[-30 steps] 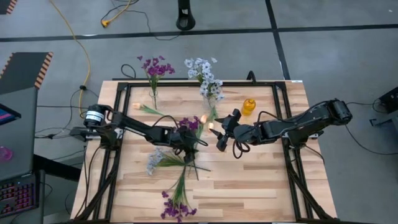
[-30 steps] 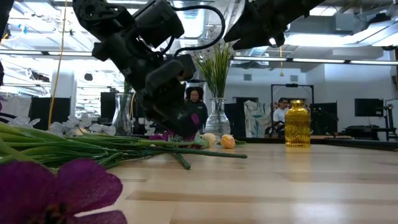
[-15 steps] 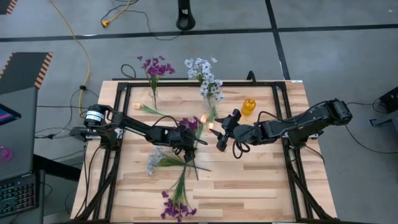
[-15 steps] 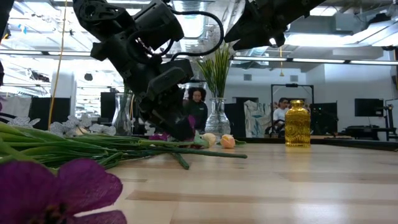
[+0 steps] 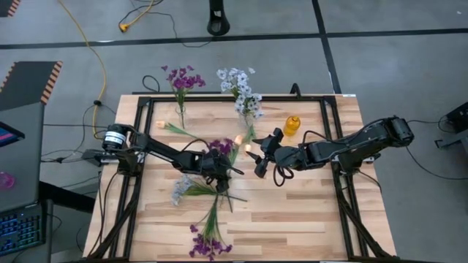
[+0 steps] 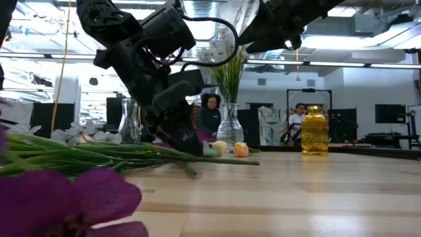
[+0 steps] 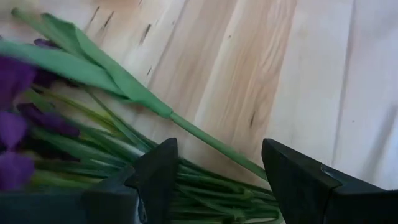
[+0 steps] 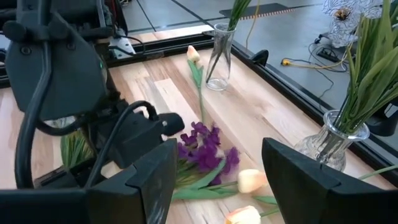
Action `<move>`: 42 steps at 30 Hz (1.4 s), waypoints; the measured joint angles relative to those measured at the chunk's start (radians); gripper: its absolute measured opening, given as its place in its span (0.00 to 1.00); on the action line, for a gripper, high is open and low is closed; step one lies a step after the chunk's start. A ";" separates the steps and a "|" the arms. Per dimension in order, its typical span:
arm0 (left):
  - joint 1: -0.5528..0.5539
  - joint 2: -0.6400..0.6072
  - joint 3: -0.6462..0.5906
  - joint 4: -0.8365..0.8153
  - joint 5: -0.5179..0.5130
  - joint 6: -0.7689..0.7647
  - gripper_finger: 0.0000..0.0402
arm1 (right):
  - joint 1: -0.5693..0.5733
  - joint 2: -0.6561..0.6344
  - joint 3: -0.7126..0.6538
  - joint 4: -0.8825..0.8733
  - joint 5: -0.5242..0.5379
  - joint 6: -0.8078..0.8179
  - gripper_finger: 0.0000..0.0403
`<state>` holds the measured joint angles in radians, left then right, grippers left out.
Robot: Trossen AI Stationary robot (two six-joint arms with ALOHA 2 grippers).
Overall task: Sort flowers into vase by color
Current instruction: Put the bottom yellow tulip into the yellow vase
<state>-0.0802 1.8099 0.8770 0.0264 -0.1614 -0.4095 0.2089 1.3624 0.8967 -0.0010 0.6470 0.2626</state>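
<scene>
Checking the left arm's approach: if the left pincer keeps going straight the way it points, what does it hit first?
Most likely the bundle of green stems lying on the light wooden table: the open left pincer straddles them, purple blossoms beside. Depth is hard to judge.

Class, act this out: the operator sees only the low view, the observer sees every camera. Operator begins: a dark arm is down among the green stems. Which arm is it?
Observer: The left one. From above, the left hand sits over the pile of stems.
Operator: Has it gripped any?
Observer: No. Its wrist camera shows the fingers apart, with green stems lying between them on the table.
Operator: And the right hand?
Observer: The right hand hangs open and empty beside the peach buds.
</scene>
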 joint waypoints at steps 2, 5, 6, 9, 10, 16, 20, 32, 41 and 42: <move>0.000 0.006 0.000 0.007 0.006 -0.009 0.56 | 0.000 0.000 0.000 -0.002 0.001 0.000 0.65; 0.000 0.008 0.001 0.007 0.006 -0.020 0.56 | 0.000 0.000 0.000 -0.007 0.001 0.000 0.65; 0.000 0.008 0.001 0.009 0.007 -0.022 0.55 | 0.000 0.000 0.000 -0.010 0.001 0.000 0.65; 0.001 0.008 0.000 0.015 0.011 -0.024 0.50 | 0.000 0.000 0.000 -0.015 0.001 0.000 0.65; 0.001 0.009 0.000 0.015 0.011 -0.025 0.48 | 0.000 0.000 0.000 -0.015 0.001 0.000 0.65; 0.001 0.010 0.000 0.015 0.019 -0.051 0.30 | 0.000 0.000 0.000 -0.016 0.002 0.000 0.65; 0.001 0.010 -0.001 0.015 0.021 -0.056 0.20 | 0.000 0.000 0.000 -0.016 0.001 0.000 0.65; 0.001 -0.003 0.039 0.010 0.024 -0.034 0.06 | 0.052 -0.001 0.006 -0.024 0.002 0.001 0.65; 0.001 -0.048 0.116 -0.002 0.024 0.054 0.02 | 0.121 -0.002 0.130 -0.130 0.003 0.000 0.65; 0.001 -0.052 0.130 0.007 0.024 0.063 0.02 | 0.128 -0.002 0.146 -0.147 0.004 0.000 0.65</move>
<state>-0.0792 1.7576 1.0066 0.0331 -0.1379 -0.3465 0.3370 1.3602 1.0430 -0.1485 0.6506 0.2626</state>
